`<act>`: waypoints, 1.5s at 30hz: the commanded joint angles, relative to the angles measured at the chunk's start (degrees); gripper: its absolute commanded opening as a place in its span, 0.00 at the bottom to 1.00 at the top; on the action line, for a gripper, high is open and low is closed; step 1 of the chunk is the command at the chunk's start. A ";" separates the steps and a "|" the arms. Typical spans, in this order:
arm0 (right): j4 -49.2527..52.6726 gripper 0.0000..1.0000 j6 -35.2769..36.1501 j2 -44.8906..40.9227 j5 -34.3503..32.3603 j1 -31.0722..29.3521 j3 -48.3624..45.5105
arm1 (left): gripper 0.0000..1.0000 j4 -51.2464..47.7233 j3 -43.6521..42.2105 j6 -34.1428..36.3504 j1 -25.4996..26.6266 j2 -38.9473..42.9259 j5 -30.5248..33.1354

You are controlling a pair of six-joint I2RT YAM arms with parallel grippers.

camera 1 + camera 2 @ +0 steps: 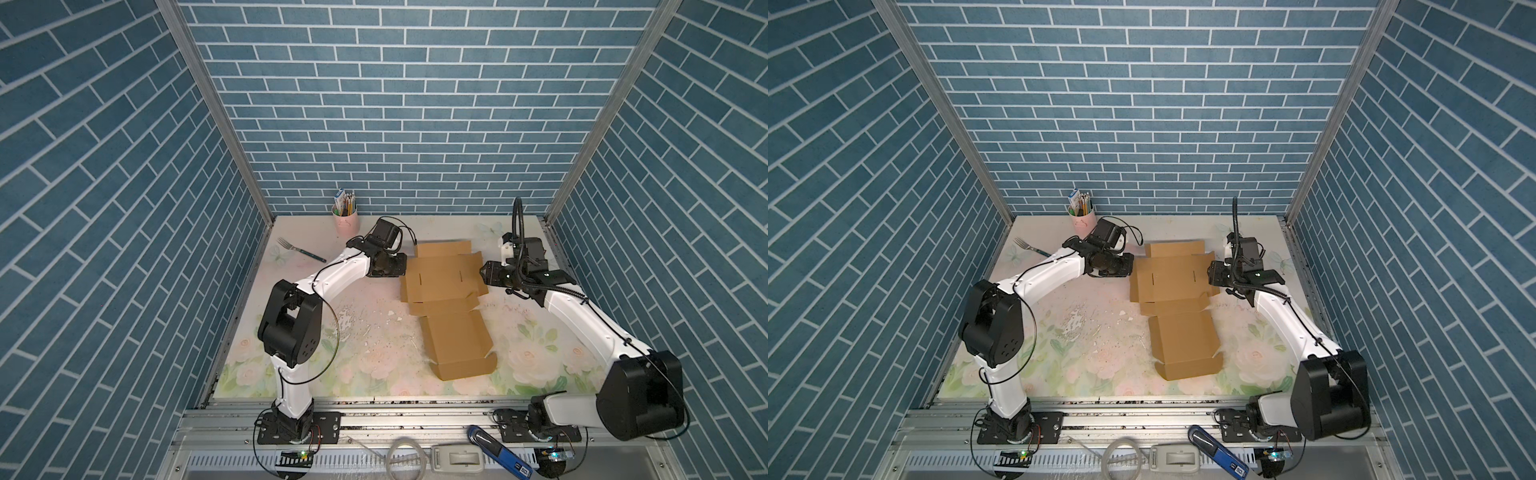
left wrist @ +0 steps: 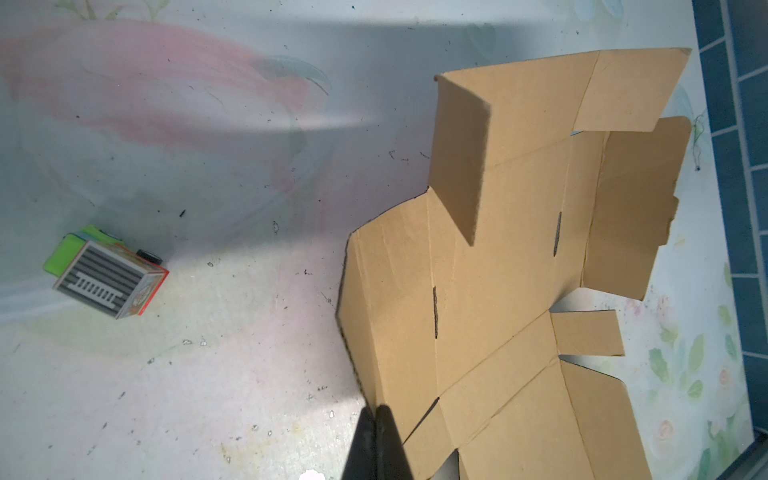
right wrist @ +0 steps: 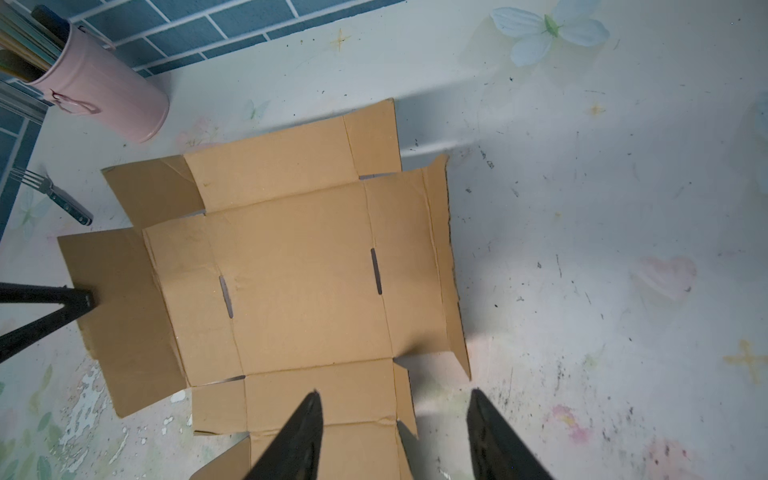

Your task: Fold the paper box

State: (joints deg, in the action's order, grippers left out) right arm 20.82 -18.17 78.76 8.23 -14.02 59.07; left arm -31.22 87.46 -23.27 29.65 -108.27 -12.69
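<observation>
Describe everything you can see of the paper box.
The paper box is plain brown corrugated cardboard, a die-cut sheet lying mostly flat on the floral table, with creases, two slots and a few flaps partly raised. The shut left gripper touches one side flap; the open right gripper hovers at the opposite edge.

- Table [image 1: 374, 374]: floral print, its surface worn and flaked white near the middle.
- Box [image 1: 444, 286]: brown sheet lying open, right of centre.
- Cup [image 1: 346, 222]: pink, upright by the back wall.
- Fork [image 1: 299, 249]: flat, back left.
- Cube [image 2: 110, 276]: small, greenish, apart from the box.
</observation>
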 commanded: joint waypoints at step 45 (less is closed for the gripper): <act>1.03 0.01 -10.65 11.25 -15.85 -10.25 7.25 | 0.00 -1.47 9.68 -5.79 6.45 -4.42 4.29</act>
State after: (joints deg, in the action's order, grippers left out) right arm 20.03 -25.69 92.14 -5.91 -22.94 64.31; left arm -33.50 96.20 -28.14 34.48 -113.27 -6.85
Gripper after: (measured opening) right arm 0.053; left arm 0.049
